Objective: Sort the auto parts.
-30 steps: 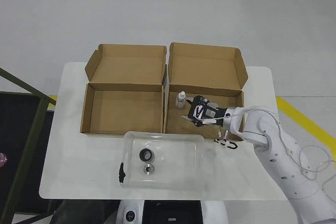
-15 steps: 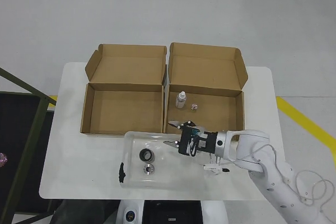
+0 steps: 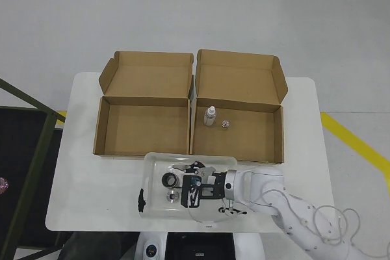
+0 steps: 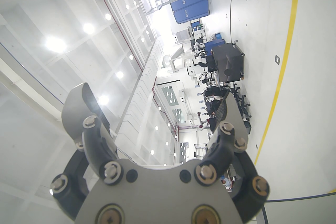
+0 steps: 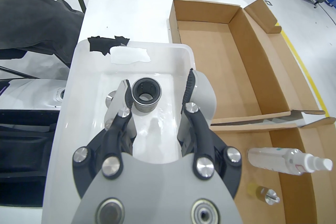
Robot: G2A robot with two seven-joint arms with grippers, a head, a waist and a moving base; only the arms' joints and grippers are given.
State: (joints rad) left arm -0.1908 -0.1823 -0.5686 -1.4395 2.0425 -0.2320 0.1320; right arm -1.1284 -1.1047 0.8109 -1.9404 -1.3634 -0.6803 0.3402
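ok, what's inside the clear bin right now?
Clear bin holds a black ring bearing and a smaller metal part beside it. The right gripper, jaws open, is at the bearing; the bin floor beneath it is bare.

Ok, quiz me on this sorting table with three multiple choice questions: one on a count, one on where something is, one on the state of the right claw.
1. How many parts lie in the clear tray? A one. B two. C four.
2. Where is the spray bottle? A in the tray. B in the right-hand cardboard box. C in a claw.
3. The right claw is: A open. B shut on a part. C shut on nothing.
Answers: 1 B, a ring bearing and a smaller metal piece lie there. 2 B, it lies on that box's floor. 3 A, its fingers stand apart with nothing between them.
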